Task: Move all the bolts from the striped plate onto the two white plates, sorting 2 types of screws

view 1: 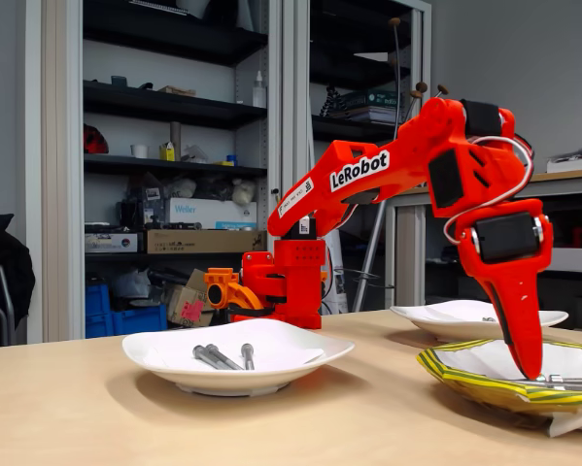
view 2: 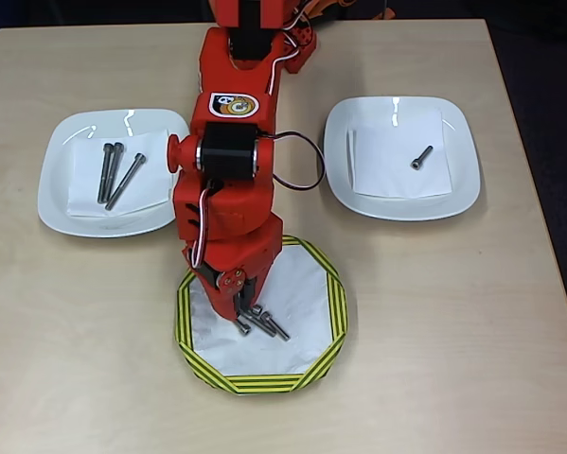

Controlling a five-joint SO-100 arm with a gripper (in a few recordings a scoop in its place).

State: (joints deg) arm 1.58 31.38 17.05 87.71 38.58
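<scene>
Overhead view put your gripper (view 2: 240, 307) low over the striped plate (view 2: 321, 345), its tips right at a small cluster of short bolts (view 2: 262, 324); you couldn't tell how wide it stood or whether it gripped any. Three long bolts (view 2: 115, 172) lay on the left white plate (view 2: 56, 194), one short bolt (view 2: 422, 157) on the right white plate (view 2: 458, 184). Your red arm (view 1: 388, 170) reached forward, its wrist bent steeply down

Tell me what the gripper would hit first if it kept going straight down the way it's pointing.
Probably the short bolts lying on the striped plate: the gripper points down right at them. Whether it already touches them is unclear.
</scene>
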